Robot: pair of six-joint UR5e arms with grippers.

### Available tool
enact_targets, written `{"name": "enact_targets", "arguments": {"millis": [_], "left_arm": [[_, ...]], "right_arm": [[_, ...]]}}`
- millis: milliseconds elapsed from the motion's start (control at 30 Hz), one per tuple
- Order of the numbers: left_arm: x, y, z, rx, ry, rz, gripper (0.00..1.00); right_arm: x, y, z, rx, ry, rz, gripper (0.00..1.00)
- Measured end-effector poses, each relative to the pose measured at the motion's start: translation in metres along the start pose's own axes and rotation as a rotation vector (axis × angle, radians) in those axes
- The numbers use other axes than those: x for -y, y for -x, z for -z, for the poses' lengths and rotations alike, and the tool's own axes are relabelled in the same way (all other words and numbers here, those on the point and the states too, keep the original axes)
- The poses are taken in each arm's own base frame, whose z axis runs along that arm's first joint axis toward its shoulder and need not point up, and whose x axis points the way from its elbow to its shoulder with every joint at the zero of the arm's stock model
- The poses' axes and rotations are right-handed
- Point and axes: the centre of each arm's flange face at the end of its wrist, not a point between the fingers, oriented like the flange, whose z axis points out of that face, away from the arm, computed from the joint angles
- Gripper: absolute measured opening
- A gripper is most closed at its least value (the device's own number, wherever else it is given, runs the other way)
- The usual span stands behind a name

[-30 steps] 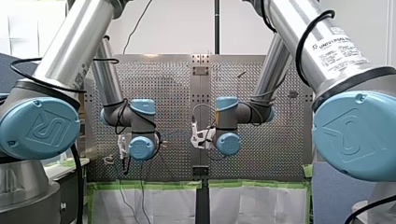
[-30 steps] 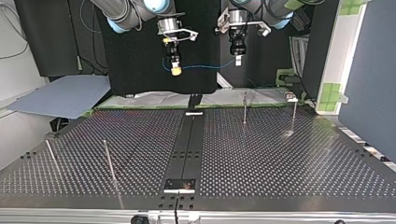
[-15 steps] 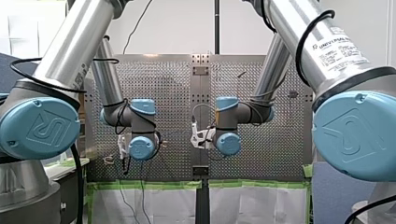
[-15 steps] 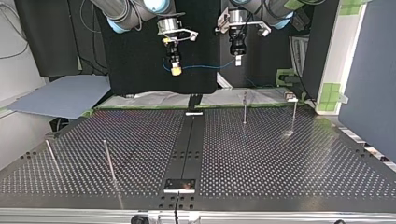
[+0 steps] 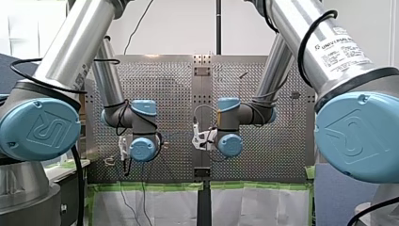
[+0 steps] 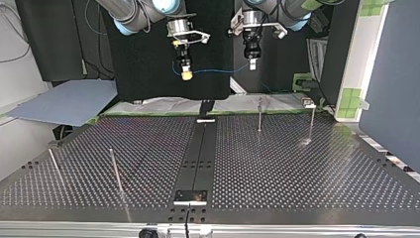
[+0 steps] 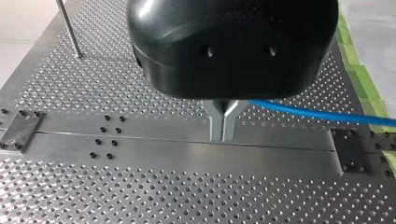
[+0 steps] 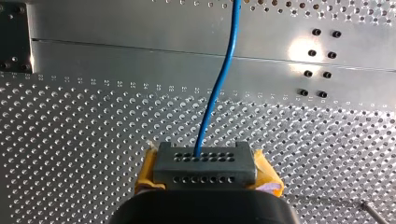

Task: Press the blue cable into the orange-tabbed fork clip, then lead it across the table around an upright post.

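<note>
My left gripper (image 7: pixel 223 127) and my right gripper (image 8: pixel 204 164) hang high over the table (image 6: pixel 297 168), on the arms' side. Each has its fingers pinched tight on the blue cable (image 6: pixel 218 71), which runs through the air between them, well above the upright posts (image 6: pixel 259 115).
</note>
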Motion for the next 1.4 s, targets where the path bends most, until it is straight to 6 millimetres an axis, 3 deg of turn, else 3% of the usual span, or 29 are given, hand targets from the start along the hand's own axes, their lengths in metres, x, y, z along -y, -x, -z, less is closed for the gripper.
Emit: {"name": "enact_targets", "arguments": {"millis": [367,633,1400], "left_arm": [[0.0,-0.001,0.0,-0.001,0.0,-0.003,0.0],[-0.004,-0.013,0.003,-0.03,0.001,-0.03,0.0],[-0.004,-0.014,0.003,-0.032,0.002,-0.032,0.0]], "right_arm": [[0.0,0.0,0.0,-0.001,0.0,0.0,0.0],[0.0,-0.001,0.0,0.0,-0.001,0.0,0.0],[0.0,-0.001,0.0,0.0,-0.002,0.0,0.0]]}}
